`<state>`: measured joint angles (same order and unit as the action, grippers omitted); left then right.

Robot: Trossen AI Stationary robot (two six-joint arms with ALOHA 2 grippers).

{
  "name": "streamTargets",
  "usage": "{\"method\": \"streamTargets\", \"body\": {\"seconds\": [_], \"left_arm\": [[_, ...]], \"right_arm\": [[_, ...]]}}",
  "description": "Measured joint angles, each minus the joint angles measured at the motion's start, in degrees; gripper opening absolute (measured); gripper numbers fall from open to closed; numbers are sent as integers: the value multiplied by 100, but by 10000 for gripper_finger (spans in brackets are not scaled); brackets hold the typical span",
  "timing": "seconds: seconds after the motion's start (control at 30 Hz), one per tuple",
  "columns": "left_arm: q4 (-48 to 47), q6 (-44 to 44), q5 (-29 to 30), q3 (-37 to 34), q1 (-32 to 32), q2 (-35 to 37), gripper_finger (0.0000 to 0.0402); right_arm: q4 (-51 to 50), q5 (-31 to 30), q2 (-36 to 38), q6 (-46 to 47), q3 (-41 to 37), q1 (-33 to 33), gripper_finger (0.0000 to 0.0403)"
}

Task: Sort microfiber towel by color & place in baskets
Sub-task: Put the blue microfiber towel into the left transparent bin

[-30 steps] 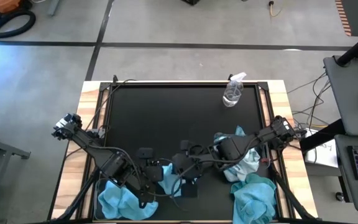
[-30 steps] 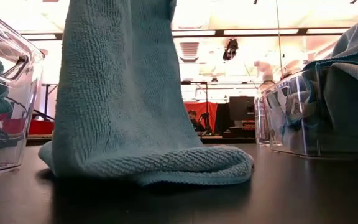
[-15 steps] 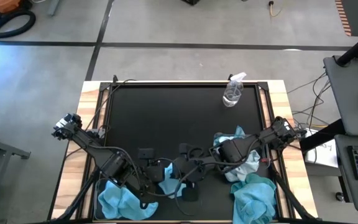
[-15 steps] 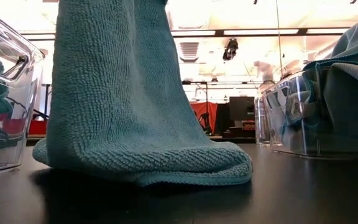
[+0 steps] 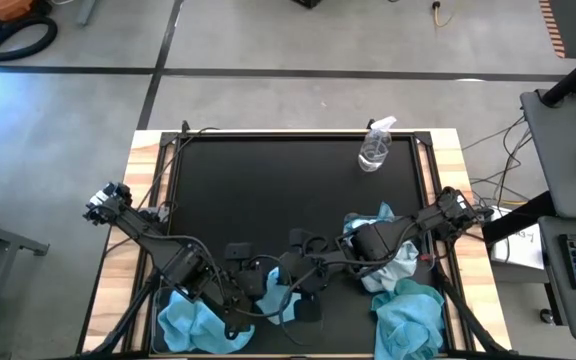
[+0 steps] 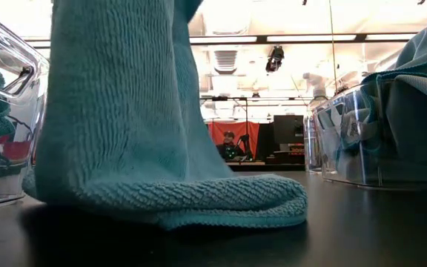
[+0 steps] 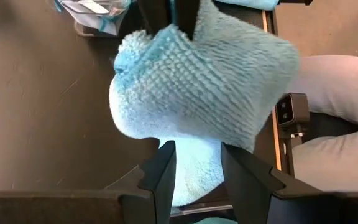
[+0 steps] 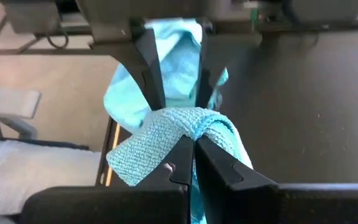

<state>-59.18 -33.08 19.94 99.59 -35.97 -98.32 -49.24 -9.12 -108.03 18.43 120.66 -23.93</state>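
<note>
Turquoise towel (image 6: 132,133) hangs pinched in the right gripper (image 8: 193,144) – the left gripper (image 7: 194,163) straddles it with parted fingers, lower folds on the table (image 5: 288,190)

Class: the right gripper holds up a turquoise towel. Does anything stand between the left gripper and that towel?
Nothing visible does. The right gripper is shut on the top of the towel. The left gripper is open, and the hanging cloth shows directly in the gap between its fingers, with no other object in front.

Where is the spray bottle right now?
In the high view the spray bottle stands near the table's far edge, right of centre, apart from both arms and towels.
</note>
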Motion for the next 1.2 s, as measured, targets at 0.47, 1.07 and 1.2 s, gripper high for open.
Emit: {"method": "streamTargets", "body": {"seconds": [0.47,1.07,1.2], "left_arm": [[80,0,-109,0,-4,0,113],[309,311,49,0,-7,-2,113],[220,407,264,0,-4,-4,110]], "right_arm": [[-192,-308,0,42,-2,35,9],[704,-295,9,-347,-2,33,9],[713,-295,13,-339,-2,33,9]]}}
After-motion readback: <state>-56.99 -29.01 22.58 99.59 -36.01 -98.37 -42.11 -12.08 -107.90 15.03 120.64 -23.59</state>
